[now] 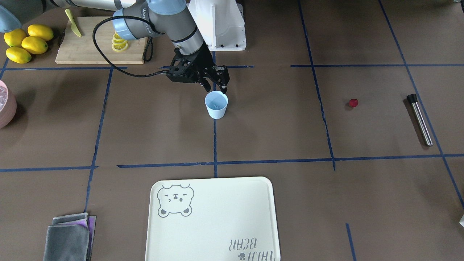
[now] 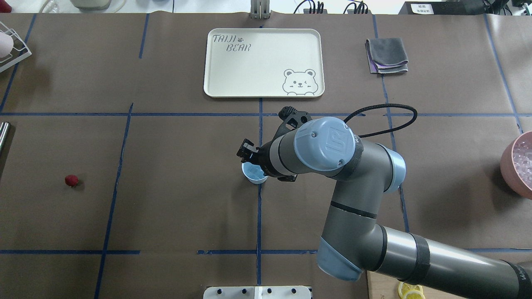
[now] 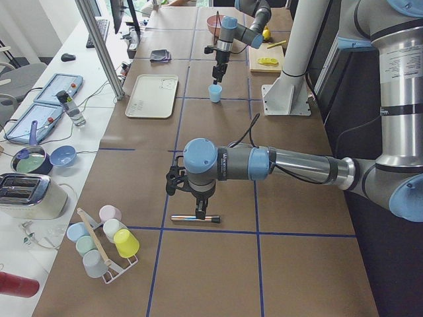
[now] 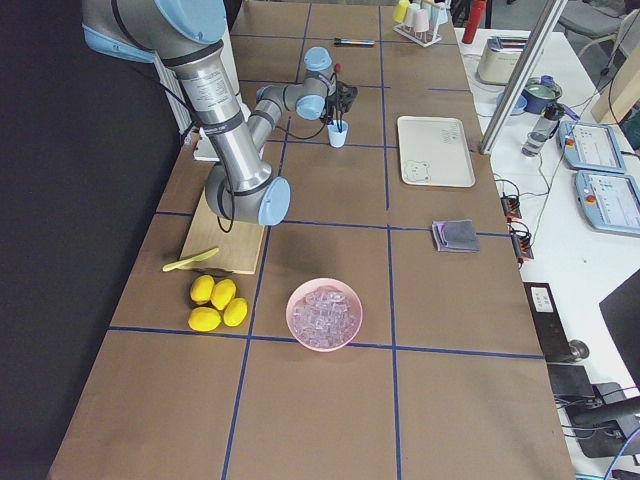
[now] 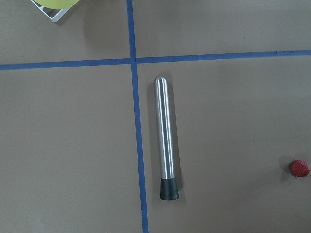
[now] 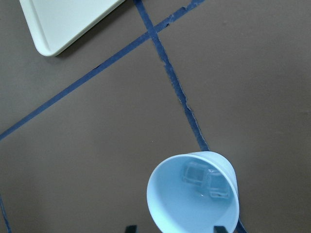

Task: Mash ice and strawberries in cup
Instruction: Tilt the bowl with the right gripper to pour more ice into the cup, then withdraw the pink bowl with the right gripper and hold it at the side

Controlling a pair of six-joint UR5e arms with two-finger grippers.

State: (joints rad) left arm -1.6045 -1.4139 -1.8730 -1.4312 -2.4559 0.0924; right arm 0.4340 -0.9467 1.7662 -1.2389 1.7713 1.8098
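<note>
2 ice chunks (image 6: pixel 194 173) in cup (image 6: pixel 165 206), right fingers (image 1: pixel 224 87) wide abt rim — tips cropped, left fingers (image 3: pixel 200 210) — can't tell

Tray (image 2: pixel 266 79) is showing "TAIJI BEAR" in grey print at one corner; in the front-facing view it is reading upside down. Right arm's blue joint cap (image 2: pixel 330 143) is bearing "UR".
</note>
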